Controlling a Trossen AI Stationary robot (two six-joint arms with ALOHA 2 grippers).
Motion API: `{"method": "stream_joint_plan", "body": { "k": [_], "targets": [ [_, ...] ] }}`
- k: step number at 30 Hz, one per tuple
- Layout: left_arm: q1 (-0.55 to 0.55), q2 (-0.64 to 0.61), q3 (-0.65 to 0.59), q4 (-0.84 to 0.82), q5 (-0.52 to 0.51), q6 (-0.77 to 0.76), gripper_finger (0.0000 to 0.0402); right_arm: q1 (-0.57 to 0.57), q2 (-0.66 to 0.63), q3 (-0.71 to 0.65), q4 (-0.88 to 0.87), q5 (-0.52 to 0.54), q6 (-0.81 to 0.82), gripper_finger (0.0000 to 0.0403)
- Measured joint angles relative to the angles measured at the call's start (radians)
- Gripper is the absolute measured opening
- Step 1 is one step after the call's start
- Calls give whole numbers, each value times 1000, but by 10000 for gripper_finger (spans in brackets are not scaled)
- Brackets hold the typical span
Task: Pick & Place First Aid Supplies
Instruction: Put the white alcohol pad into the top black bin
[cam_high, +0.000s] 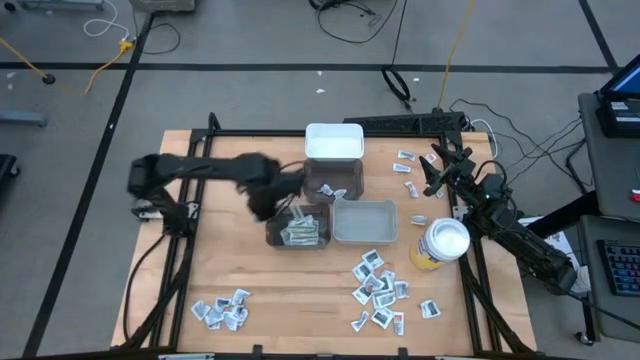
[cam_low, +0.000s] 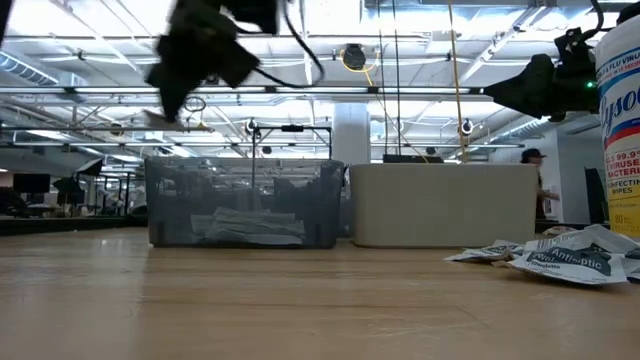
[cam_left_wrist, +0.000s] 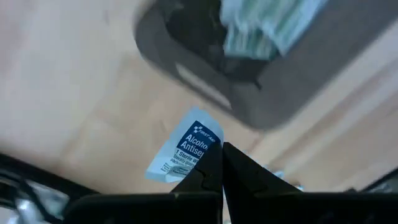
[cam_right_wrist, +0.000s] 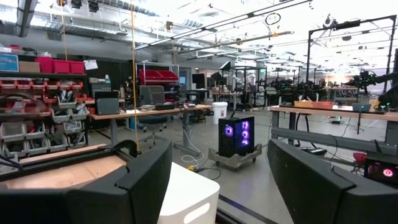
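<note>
The left gripper (cam_left_wrist: 222, 163) hangs above the table just beside the dark bin (cam_high: 298, 230), on the side away from the grey bin (cam_high: 364, 221). Its fingers are pressed together and pinch the edge of a white alcohol sachet (cam_left_wrist: 186, 151) with blue print, which hangs below the tips, clear of the wood. In the left wrist view the dark bin's rounded corner sits just past the sachet, with pale green and white packets (cam_left_wrist: 267, 25) already lying inside it.

Measured from that dark bin, the grey bin touches its side, a second dark bin (cam_high: 333, 178) stands right behind it, and the white lidded bin (cam_high: 334, 141) lies beyond that one.

More first aid packets lie loose on the table — 1 cluster (cam_high: 380, 288) in front of the grey bin, a smaller heap (cam_high: 222, 311) in front of the dark bin toward the left arm's side.

The right gripper (cam_high: 436, 170) waits well apart from the dark bin, past the yellow canister (cam_high: 442, 244), its fingers spread wide and holding nothing.
</note>
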Motion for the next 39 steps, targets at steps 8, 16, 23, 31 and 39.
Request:
{"method": "stream_joint_plan", "body": {
  "k": [8,16,23,31,39],
  "targets": [
    [179,288,379,-57,-46,242,0,0,0,0,0,0,0,263],
    [266,549,746,-79,-52,377,0,0,0,0,0,0,0,263],
    [275,682,824,-14,-73,432,0,0,0,0,0,0,0,263],
    [264,784,823,52,-93,454,0,0,0,0,0,0,0,263],
    [260,780,822,68,-70,452,54,0,0,0,0,0,0,263]
  ]
}}
